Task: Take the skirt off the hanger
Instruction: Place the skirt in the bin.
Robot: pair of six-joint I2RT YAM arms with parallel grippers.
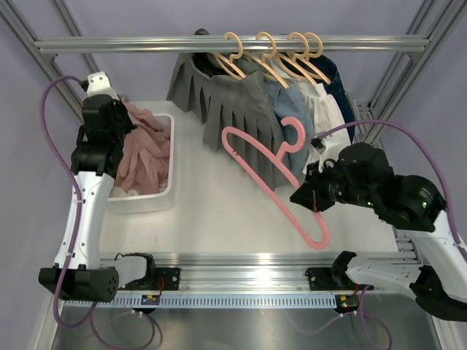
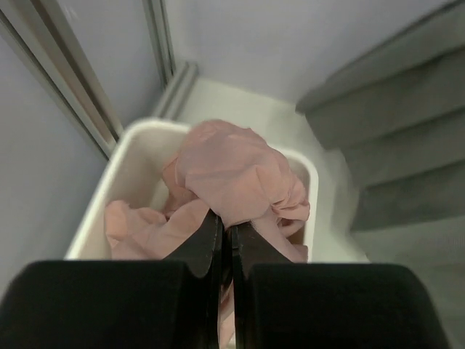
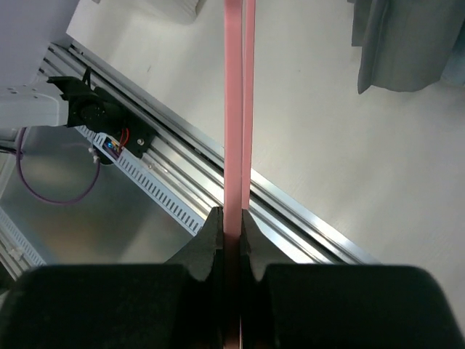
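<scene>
Robotics lab test cell, not a home: alu. profile frame (image 1: 226, 44) w/ wooden hangers (image 1: 238, 58), plain grey walls (image 1: 146, 18), white bench (image 1: 219, 211), robot arms (image 1: 84, 211) bolted on metal rail (image 1: 241, 262), purple cables (image 1: 49, 98) exposed.

Wht bin (image 1: 142, 203) L; wood hangers (image 1: 266, 57) on rail (image 1: 131, 45).

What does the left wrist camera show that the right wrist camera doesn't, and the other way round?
Only the left wrist view: the left gripper shut on the pink garment, which is heaped in the white bin.
Only the right wrist view: the right gripper shut on the pink hanger, with the aluminium rail at the table's near edge below it.
Both: the grey pleated skirt at the right edge of the frame, and the white tabletop.
</scene>
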